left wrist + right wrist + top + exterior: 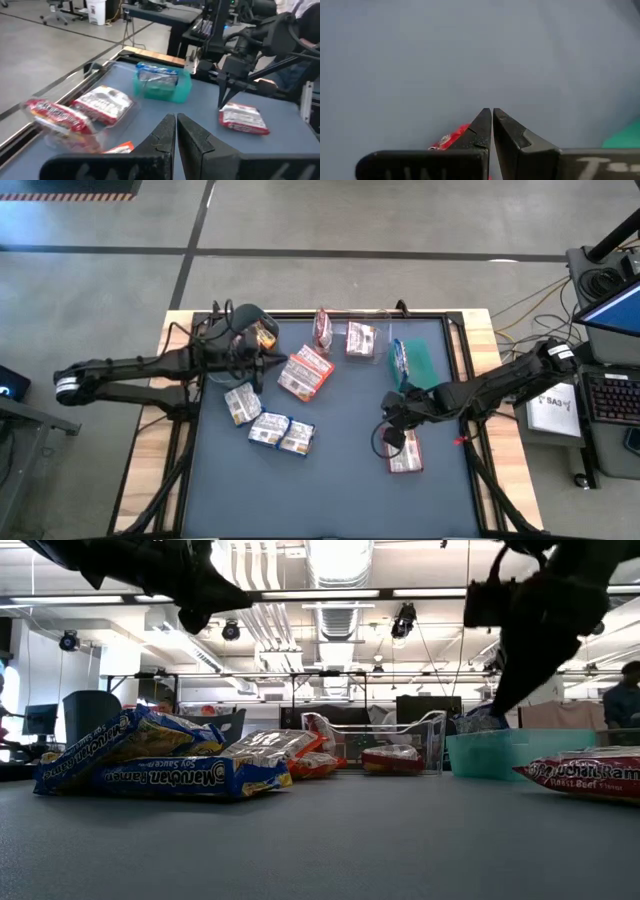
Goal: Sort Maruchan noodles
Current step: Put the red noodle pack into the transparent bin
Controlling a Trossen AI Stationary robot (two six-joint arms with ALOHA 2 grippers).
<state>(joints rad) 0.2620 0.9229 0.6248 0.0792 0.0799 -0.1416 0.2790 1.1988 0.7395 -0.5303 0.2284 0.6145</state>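
1. Nearest the low camera, the blue packets [160,772] lie in a heap on the table [340,480], with orange-red packets [305,372] behind them.
2. The right gripper [392,430] hangs pinched shut and empty just above the maroon-and-white packet [405,453]; the red wrapper peeks beside its fingertips.
3. The left gripper [176,120] hovers closed and empty near the grey bin [250,320].
4. One blue packet stands in the green bin [425,360], maroon ones in the clear bin [372,345].
5. I judge the right jaws should reopen, straddle the packet's short edge, and press down before closing.
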